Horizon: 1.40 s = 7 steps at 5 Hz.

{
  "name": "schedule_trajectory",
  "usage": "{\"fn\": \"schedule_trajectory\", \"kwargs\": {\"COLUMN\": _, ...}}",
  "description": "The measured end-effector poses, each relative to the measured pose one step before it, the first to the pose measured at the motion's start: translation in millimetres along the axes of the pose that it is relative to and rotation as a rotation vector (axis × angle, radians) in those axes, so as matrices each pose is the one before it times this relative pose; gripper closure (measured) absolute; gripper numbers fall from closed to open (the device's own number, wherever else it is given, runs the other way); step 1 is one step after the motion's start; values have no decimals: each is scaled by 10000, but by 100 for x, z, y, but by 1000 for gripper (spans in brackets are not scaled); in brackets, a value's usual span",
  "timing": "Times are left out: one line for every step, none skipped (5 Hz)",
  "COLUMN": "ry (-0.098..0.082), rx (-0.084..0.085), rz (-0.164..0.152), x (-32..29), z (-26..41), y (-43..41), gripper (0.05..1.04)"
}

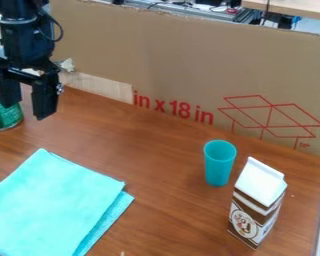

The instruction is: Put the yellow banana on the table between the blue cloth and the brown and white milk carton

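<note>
Partly behind the pincer (26, 111) stands a green can (4, 118).

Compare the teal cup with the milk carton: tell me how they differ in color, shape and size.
The cup is plain teal, while the carton is brown and white with a round emblem. The cup is round with an open top; the carton has flat sides and a closed, ridged top. The carton looks taller and bulkier than the cup. Both stand upright on the wooden table, close to each other.
</note>
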<state>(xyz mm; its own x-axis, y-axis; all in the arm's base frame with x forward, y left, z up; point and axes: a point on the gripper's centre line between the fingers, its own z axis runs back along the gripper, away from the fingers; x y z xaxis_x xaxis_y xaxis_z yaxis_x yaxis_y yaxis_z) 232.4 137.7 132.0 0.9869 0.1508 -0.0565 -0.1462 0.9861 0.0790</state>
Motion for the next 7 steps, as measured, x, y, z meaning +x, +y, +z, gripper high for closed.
{"fn": "schedule_trajectory", "kwargs": {"ry": 280, "rx": -127, "rz": -49, "x": -175, "z": -744, "y": -182, "gripper": 82}}
{"fn": "schedule_trajectory", "kwargs": {"ry": -241, "rx": -146, "rz": 260, "x": -641, "z": -259, "y": 1805, "gripper": 82}}
{"fn": "schedule_trajectory", "kwargs": {"ry": -311, "rx": 174, "rz": 705, "x": -1205, "z": 57, "y": 2547, "gripper": 83}}
{"fn": "schedule_trajectory", "kwargs": {"ry": 30, "rx": 786, "rz": 881, "x": -878, "z": -702, "y": 2312, "gripper": 83}}
{"fn": "schedule_trajectory", "kwargs": {"ry": 506, "rx": 421, "rz": 777, "x": -623, "z": -1564, "y": 2024, "gripper": 82}}
{"fn": "schedule_trajectory", "kwargs": {"ry": 76, "rx": 110, "rz": 804, "x": 58, "z": -1036, "y": 2098, "gripper": 83}}
{"fn": "schedule_trajectory", "kwargs": {"ry": 232, "rx": 2, "rz": 415, "x": 503, "z": -1298, "y": 1396, "gripper": 83}}
